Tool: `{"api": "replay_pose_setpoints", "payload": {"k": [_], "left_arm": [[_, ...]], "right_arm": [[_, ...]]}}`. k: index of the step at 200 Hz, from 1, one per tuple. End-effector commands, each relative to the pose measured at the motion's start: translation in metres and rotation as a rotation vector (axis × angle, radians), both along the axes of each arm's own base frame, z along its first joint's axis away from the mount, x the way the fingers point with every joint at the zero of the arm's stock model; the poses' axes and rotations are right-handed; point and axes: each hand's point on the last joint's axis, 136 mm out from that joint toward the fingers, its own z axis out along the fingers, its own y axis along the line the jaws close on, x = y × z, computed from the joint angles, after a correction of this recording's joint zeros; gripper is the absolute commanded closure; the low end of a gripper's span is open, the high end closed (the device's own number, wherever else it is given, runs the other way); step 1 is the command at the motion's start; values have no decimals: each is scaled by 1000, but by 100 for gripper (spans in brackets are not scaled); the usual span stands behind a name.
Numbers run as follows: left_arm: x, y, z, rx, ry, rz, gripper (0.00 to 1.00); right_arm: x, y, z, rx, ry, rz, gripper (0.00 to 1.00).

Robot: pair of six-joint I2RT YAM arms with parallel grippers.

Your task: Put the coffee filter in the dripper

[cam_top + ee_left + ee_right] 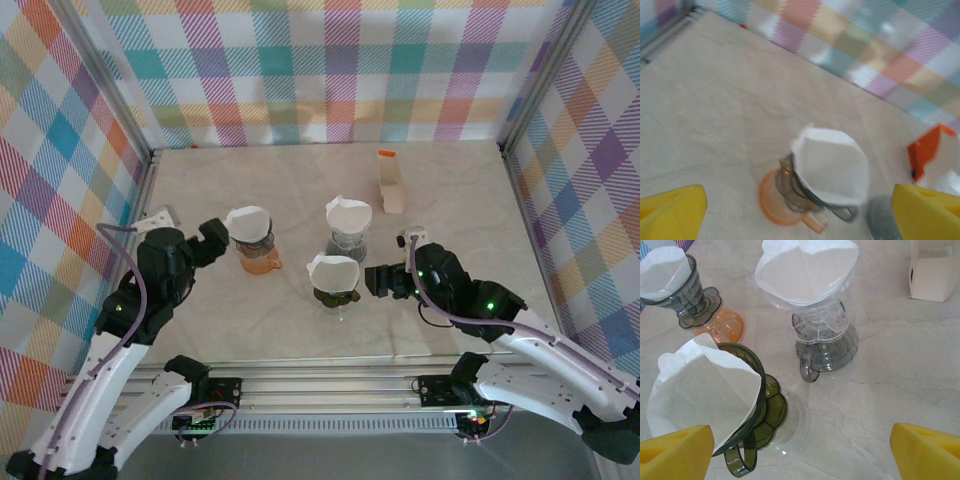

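Three drippers stand mid-table, each with a white coffee filter in it. The smoke-grey dripper (258, 247) (790, 192) on an orange base holds a filter (248, 222) (831, 165). My left gripper (212, 240) (800, 214) is open just left of it, nothing between its yellow fingers. The green dripper (335, 288) (760, 405) holds a filter (333, 268) (700, 390). My right gripper (385, 280) (800, 454) stands open to its right, empty. The clear dripper (348, 240) (826, 337) behind has a filter (348, 212) (805, 267).
A white filter box with an orange top (390, 185) (932, 275) (927, 152) stands at the back right. Plaid walls and metal posts close in the table on three sides. Bare marble lies to the right of the drippers.
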Motion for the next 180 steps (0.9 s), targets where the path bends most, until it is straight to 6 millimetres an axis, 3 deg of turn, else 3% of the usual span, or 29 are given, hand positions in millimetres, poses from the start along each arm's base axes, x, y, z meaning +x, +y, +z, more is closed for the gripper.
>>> {"api": "replay_pose_setpoints", "payload": {"k": [1,46,67,94,117,137,164,180], "left_arm": [[10,8,-19,-81,50,36,0],[21,49,-39,8,-63,239,0],[25,62,-67,-11,85,310,0],[47,56,-93,-186,130,297,7],[67,47,-123,-297,176,273,28],[83,34,-153,-379,239,243,63],[95,29,-178,-464,259,275,99],[101,28,-186,-498,259,293,100]], "right_arm": [[1,1,4,21,-46,16,9],[2,-9,3,25,-100,-14,7],[1,-9,3,32,-104,-12,6],[-3,-7,4,54,-107,15,5],[-7,-11,7,60,-112,17,5],[-11,-17,10,75,-127,16,5],[-14,-24,16,85,-147,3,4],[-16,-26,18,98,-151,3,4]]}}
